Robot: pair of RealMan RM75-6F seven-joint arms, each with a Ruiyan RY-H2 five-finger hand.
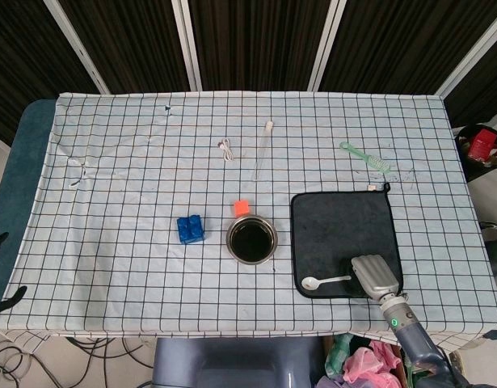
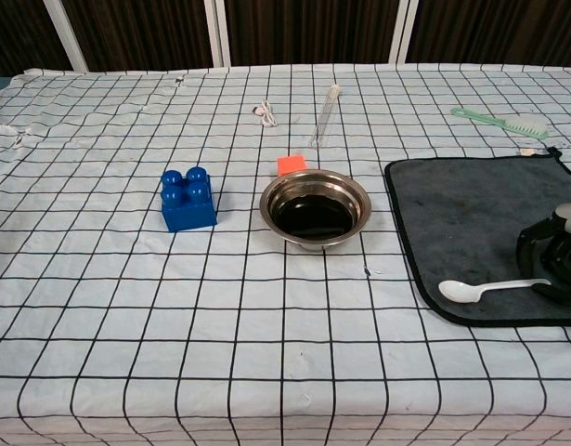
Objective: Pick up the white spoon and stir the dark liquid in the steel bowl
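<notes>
Nearest the cam: white spoon [image 2: 489,290] lying flat on the dark mat [image 2: 471,214] near the desk's front-right corner, bowl end pointing left, handle running right to the right robot hand [image 1: 376,277]. That robot hand sits on the mat's front-right part, just at the handle tip; fingers [image 2: 543,249] curl downward around the handle end, but can't tell if it actually grips the spoon or only touches it. Left robot hand only just seen, at the far left edge of the head view. Going left to right across the checked cloth [image 1: 111,242]: blue block [image 2: 188,198] mid-desk, then small orange block [image 2: 291,164] touching the back rim of the steel bowl [image 2: 315,208] w/ dark liquid [image 2: 311,216] inside, bowl just left of the mat. Toward the back edge: white cable [image 1: 225,149], clear tube [image 1: 263,149], green brush [image 1: 364,157].
</notes>
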